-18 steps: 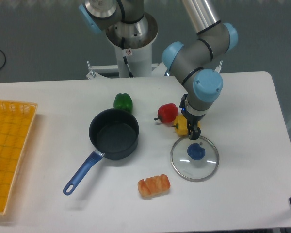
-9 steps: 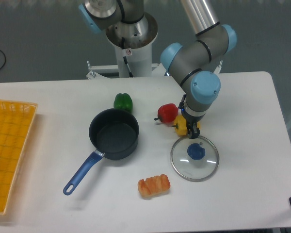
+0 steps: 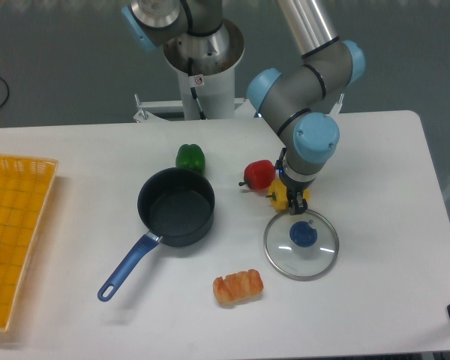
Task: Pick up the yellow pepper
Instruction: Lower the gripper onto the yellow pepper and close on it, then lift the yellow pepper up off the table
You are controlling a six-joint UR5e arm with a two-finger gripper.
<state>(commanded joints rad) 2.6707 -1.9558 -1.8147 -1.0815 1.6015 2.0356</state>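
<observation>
The end effector (image 3: 294,204) is lowered onto the yellow pepper (image 3: 282,198), and its dark fingers are seen on either side of that fruit; whether they are actually clamped on it cannot be told. The glossy yellow pepper is found on the white bench (image 3: 375,172), just right of the red pepper (image 3: 259,174) and just above the rim of the round glass lid (image 3: 301,244), which is fitted with a blue knob. No readable writing is seen; only 1 small red-and-white sticker is noticed on the arm's pedestal (image 3: 200,79), its text too small to be read. A dark, matte saucepan (image 3: 175,206) with a blue handle is placed left of the peppers, and the shiny green pepper (image 3: 190,158) is set just behind it. A ridged orange pastry (image 3: 238,286) is laid near the front, and a yellow gridded plastic basket (image 3: 15,232) is kept at the left edge.
</observation>
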